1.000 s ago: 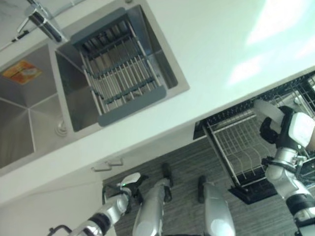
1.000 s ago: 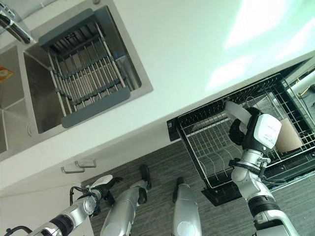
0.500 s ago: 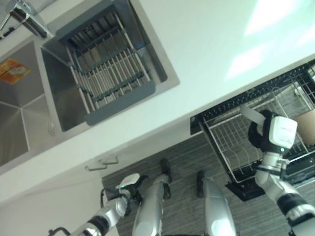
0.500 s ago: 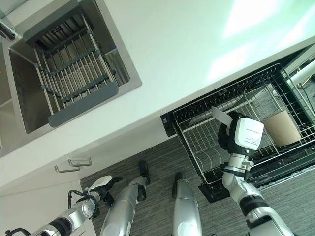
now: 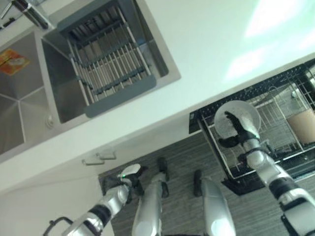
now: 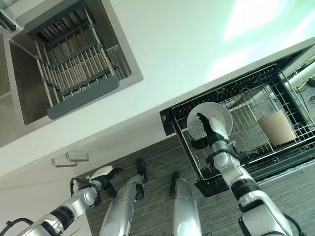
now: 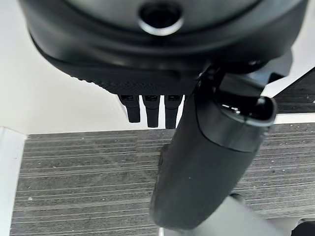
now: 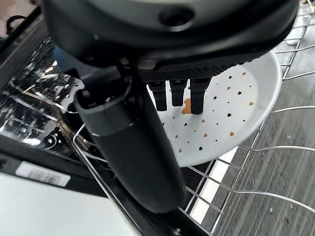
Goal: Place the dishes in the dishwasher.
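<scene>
I have the right robot hand (image 6: 210, 129) over the pulled-out dishwasher rack (image 6: 256, 147), its fingers laid fairly straight against the face of a white speckled plate (image 6: 209, 121) that lies nearly flat at the rack's left end; I cannot tell from here whether the thumb pinches the rim, and the right wrist view shows the fingers resting on the plate (image 8: 216, 118) with the rack wires under its lower edge. A brown cup (image 6: 273, 127) sits further along the same rack. My left robot hand (image 5: 129, 175) hangs idle and relaxed down by the floor, below the surface (image 5: 197, 49) with its sink (image 5: 29, 103). My worry is the plate's footing: if its edge is not between the wires, letting go could leave it flat or slide it off the rack's front edge.
</scene>
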Motion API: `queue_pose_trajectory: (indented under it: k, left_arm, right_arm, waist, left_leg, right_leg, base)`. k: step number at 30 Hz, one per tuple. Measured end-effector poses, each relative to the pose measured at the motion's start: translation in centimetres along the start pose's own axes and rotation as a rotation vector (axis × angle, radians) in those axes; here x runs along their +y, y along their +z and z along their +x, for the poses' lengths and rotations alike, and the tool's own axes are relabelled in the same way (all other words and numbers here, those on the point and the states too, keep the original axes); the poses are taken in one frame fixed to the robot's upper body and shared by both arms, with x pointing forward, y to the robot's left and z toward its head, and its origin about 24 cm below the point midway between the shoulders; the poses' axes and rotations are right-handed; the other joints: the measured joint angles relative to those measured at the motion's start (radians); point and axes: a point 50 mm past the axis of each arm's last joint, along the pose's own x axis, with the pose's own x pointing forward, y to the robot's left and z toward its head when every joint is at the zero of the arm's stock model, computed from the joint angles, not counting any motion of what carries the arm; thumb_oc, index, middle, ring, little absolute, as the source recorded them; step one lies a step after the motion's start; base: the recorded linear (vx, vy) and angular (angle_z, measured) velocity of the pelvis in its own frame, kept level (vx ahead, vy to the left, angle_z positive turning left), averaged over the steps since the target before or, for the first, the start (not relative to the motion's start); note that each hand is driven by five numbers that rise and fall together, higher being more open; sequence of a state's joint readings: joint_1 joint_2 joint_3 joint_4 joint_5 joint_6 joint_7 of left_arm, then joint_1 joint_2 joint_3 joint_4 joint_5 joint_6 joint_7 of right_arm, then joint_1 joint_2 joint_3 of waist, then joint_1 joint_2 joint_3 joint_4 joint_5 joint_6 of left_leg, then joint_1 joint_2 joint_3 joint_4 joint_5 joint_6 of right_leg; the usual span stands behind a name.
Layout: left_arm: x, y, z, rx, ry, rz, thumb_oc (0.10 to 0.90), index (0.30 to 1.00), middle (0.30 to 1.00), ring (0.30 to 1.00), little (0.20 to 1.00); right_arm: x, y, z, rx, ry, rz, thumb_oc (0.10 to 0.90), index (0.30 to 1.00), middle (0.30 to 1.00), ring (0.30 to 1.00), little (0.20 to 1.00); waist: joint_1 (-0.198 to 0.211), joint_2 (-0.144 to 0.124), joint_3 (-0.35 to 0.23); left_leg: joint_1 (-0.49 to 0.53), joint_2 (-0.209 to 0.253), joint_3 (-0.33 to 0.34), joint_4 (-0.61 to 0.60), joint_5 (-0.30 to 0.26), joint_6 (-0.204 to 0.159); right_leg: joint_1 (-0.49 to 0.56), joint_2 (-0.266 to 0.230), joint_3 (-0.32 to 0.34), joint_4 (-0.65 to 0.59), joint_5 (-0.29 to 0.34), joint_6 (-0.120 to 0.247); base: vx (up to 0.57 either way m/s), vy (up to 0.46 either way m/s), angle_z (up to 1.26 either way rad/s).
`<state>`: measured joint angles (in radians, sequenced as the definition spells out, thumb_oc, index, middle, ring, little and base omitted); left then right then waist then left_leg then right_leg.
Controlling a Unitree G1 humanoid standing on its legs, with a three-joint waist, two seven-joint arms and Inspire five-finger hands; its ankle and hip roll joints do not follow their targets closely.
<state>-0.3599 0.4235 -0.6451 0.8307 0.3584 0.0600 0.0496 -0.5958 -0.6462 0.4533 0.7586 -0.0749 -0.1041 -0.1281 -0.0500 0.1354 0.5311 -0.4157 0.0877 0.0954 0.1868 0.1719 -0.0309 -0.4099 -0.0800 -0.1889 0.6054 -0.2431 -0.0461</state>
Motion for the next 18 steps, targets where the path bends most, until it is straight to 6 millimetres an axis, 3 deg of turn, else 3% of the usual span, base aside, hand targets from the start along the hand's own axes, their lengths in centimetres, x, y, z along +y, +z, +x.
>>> queue_pose_trajectory:
  k: [8,10,12,14,16,18]
  left_arm:
    - [0.1,-0.3,0.2,0.045,-0.019,0.006,0.8,0.9,0.9,0.9,0.9]
    - [-0.7,-1.4,-0.1,0.104,-0.04,-0.016,0.8,0.9,0.9,0.9,0.9]
    - [-1.4,-2.2,-0.4,0.144,-0.06,-0.048,0.8,0.9,0.9,0.9,0.9]
    - [-2.4,-3.5,-0.9,0.205,-0.082,-0.078,0.8,0.9,0.9,0.9,0.9]
    - [-3.3,-3.7,-1.1,0.237,-0.083,-0.105,0.8,0.9,0.9,0.9,0.9]
    - [-4.3,-5.6,-2.1,0.31,-0.095,-0.137,0.8,0.9,0.9,0.9,0.9]
  right_arm:
    - [1.7,-0.5,0.0,0.082,0.141,0.005,0.8,0.9,0.9,0.9,0.9]
    - [2.6,-1.4,-1.2,0.125,0.048,0.186,0.8,0.9,0.9,0.9,0.9]
    - [2.8,-0.4,-2.1,0.083,-0.044,0.334,0.8,0.9,0.9,0.9,0.9]
    - [3.1,1.3,-2.9,0.017,-0.164,0.484,0.8,0.9,0.9,0.9,0.9]
    - [2.5,1.3,-5.2,-0.006,-0.301,0.592,0.8,0.9,0.9,0.9,0.9]
    - [2.1,1.6,-6.3,-0.036,-0.382,0.627,0.8,0.9,0.9,0.9,0.9]
  waist:
    - [0.0,-0.021,0.0]
    - [-0.005,-0.029,-0.002]
    - [-0.022,-0.039,-0.003]
    - [-0.045,-0.069,-0.018]
    - [-0.051,-0.096,-0.032]
    - [-0.08,-0.131,-0.059]
  left_leg:
    - [0.061,0.011,-0.023,-0.003,-0.006,0.001]
    - [0.116,0.018,-0.02,-0.021,-0.018,0.004]
    - [0.137,0.019,-0.015,-0.021,-0.031,0.006]
    - [0.153,0.02,0.009,-0.021,-0.042,0.006]
    - [0.176,0.015,0.032,-0.019,-0.057,0.024]
    - [0.198,0.012,0.064,-0.015,-0.073,0.028]
  right_leg:
    - [0.107,0.017,-0.023,-0.075,0.023,0.008]
    - [0.189,0.032,-0.018,-0.163,0.05,0.021]
    - [0.226,0.038,-0.011,-0.204,0.063,0.029]
    - [0.248,0.041,0.011,-0.244,0.08,0.04]
    - [0.276,0.034,0.031,-0.271,0.089,0.052]
    - [0.291,0.029,0.061,-0.285,0.091,0.062]
  base:
    - [0.05,-0.026,0.05]
    - [0.17,0.044,-0.08]
    - [0.1,0.043,-0.1]
    - [0.11,0.063,-0.22]
    - [0.09,0.071,-0.33]
    - [0.07,0.08,-0.39]
